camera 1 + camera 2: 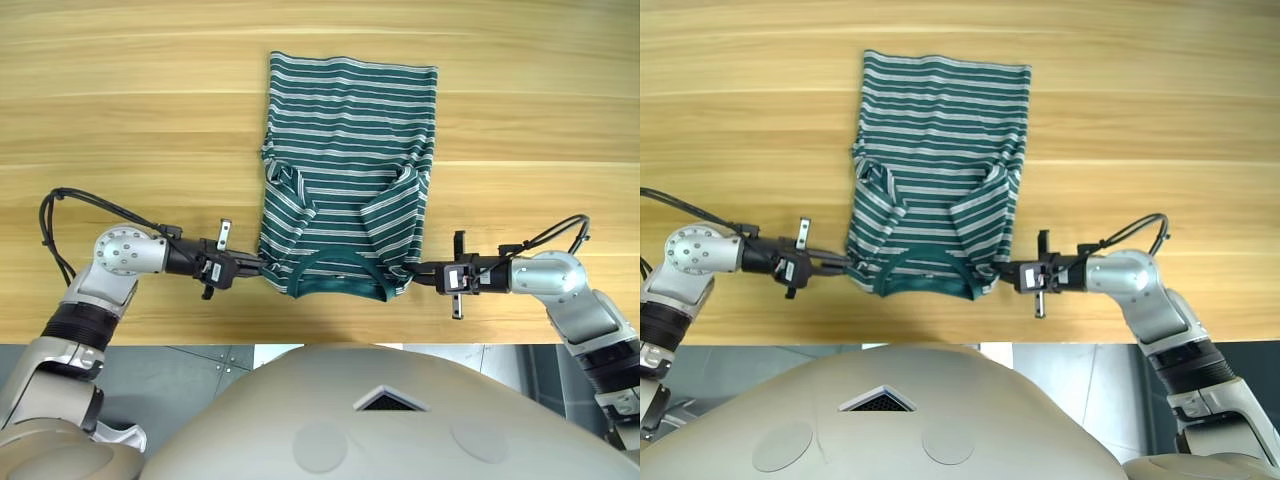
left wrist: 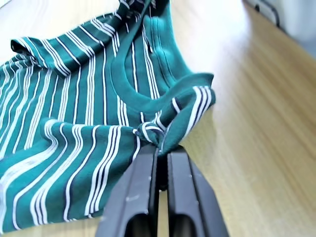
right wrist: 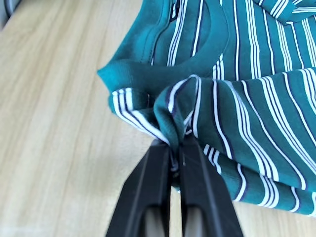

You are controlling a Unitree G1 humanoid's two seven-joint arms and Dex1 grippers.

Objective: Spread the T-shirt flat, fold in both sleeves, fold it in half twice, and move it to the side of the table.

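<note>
t-shirt (image 1: 345, 150) lay flat mid-table (image 1: 120, 120), sleeves folded in. left pincer (image 1: 262, 266) and right pincer (image 1: 410, 271) each clamped a collar-end corner near the front edge. half-folds and move not yet done.

A light wooden table (image 1: 120, 100) with long plank grain spans the view; grey tiled floor (image 1: 200, 365) shows beyond its near edge.

- You worked at a bench (image 1: 120, 100) of pale wood-grain planks.
- Grey floor tiles (image 1: 190, 375) lay below its near edge.
- It looked like a lab or test room.
</note>
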